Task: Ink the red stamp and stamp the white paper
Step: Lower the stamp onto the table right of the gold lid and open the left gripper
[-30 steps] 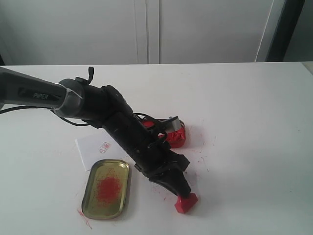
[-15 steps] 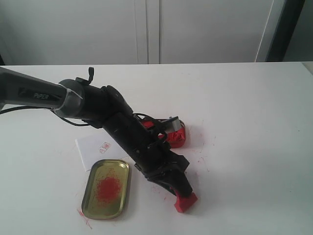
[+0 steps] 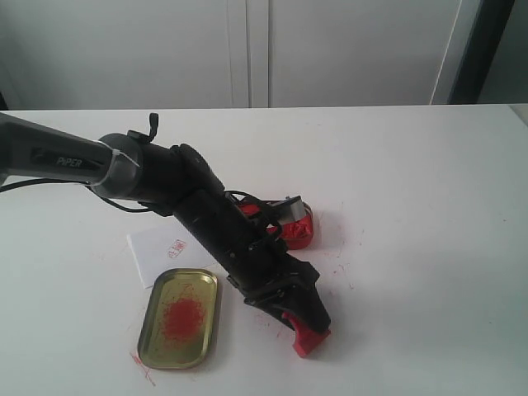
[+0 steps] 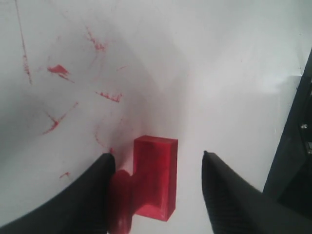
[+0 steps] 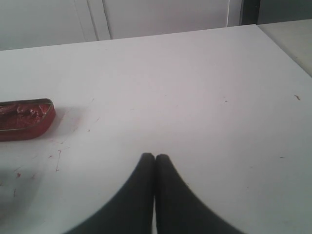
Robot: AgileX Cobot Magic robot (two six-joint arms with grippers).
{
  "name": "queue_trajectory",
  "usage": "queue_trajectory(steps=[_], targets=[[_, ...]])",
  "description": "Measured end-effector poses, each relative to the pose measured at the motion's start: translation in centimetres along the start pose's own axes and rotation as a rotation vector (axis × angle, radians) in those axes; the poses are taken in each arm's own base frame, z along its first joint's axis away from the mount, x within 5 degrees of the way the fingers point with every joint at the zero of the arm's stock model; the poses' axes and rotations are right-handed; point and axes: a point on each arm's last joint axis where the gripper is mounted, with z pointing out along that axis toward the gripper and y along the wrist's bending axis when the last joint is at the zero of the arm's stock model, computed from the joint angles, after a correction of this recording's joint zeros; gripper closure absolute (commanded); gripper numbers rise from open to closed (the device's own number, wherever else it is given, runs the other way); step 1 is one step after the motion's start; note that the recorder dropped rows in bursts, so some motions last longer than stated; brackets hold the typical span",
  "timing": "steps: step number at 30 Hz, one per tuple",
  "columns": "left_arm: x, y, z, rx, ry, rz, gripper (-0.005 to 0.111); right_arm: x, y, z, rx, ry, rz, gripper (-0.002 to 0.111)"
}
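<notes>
Change since a second ago: the left hand (image 3: pixel 307 328) has opened its fingers wider at the red stamp (image 3: pixel 310 341), without moving. The stamp itself has hardly shifted.

Item 1, red stamp (image 4: pixel 155 178). It lies on its side on the bench (image 3: pixel 412 247), to the right of the gold lid (image 3: pixel 180 318) as the exterior view shows it, near the lid but not touching.

Item 2, left hand (image 4: pixel 157 157). The fingers (image 4: pixel 90 197) are apart and straddle the stamp. One appears to touch the rounded stem, though shadow makes contact uncertain. The other stands clear of the block.

Item 3, right hand (image 5: pixel 155 161). The fingers are together with nothing between them. It hangs over bare bench on the far side of the red tin (image 5: pixel 24 119) from the gold lid and is out of the exterior view.

Item 4, white paper (image 3: pixel 157 247). It lies flat just behind the gold lid, its near edge tucked at the lid's rim, and bears a small red mark.

Item 5, red tin (image 3: pixel 297 227). It sits behind and to the right of the gold lid, partly hidden by the arm.

Governing relation: the stamp sits directly between the left fingers, so the left arm is much the nearer. The stamp's long axis, stem to square face, runs across the gap from one finger toward the other. Closing now would likely press stem end against face rather than grip the stem's sides.
</notes>
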Motion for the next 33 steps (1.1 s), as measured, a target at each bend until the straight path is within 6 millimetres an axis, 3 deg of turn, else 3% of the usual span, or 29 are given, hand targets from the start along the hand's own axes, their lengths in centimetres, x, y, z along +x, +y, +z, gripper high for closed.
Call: queue_trajectory(steps=[22, 33], targets=[[-0.5, -0.3, -0.4, -0.013, 0.019, 0.031, 0.049, 0.0, 0.0, 0.0, 0.000, 0.000, 0.000, 0.108], [-0.8, 0.0, -1.1, -0.115, 0.072, 0.039, 0.049, 0.0, 0.0, 0.0, 0.000, 0.000, 0.000, 0.108]])
